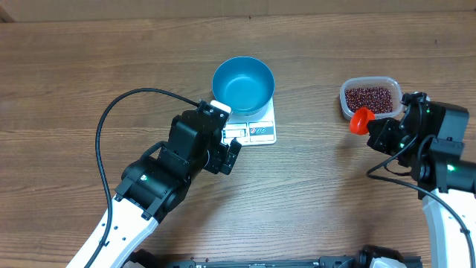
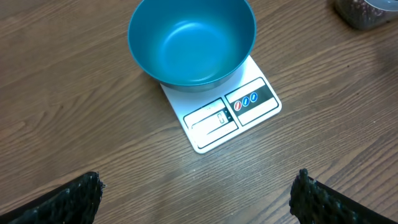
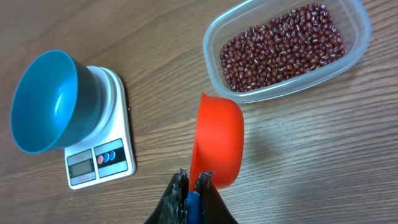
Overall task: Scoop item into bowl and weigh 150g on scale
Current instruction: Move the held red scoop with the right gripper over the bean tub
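Here the left gripper (image 2: 198,179) hovers just in front of the scale (image 1: 260,131), jaws spread wide and holding nothing. The blue bowl (image 1: 243,85) sits on the scale with nothing inside. The right gripper (image 3: 193,183) is clamped on the handle of a red scoop (image 3: 217,140), which is tipped on its side just beside the clear tub (image 3: 356,53). All the beans (image 3: 283,46) lie in the tub. The fingers hide most of the handle, the scoop's inside faces away, and the scale's display is too small to read.

The bowl (image 1: 243,84) sits on the scale (image 1: 258,132), mid-way across the tabletop (image 1: 74,74). Well to its right stands the tub (image 1: 346,104) with the beans (image 1: 370,97) in it. The scoop (image 1: 361,119) in my right jaws hangs just before the tub.
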Action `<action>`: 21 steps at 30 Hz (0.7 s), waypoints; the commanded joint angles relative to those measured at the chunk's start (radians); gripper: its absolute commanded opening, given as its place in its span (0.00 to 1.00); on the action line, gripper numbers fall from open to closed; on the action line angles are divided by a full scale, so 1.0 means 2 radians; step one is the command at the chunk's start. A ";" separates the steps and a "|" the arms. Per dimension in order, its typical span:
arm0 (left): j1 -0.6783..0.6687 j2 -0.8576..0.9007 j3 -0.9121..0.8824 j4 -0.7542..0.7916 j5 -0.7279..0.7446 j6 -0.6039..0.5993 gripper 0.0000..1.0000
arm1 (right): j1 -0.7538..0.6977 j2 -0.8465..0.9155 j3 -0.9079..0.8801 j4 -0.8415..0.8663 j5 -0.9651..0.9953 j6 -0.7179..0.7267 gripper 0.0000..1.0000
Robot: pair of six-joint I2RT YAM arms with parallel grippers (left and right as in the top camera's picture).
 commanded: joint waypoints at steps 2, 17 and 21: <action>0.001 0.006 -0.001 0.001 -0.006 -0.002 1.00 | -0.002 0.034 0.026 0.005 0.003 -0.013 0.04; 0.001 0.009 -0.001 0.000 -0.006 -0.002 1.00 | -0.002 0.155 0.192 -0.050 0.036 -0.097 0.04; 0.001 0.009 -0.001 -0.001 -0.006 -0.002 1.00 | -0.002 0.181 0.213 -0.052 0.043 -0.135 0.04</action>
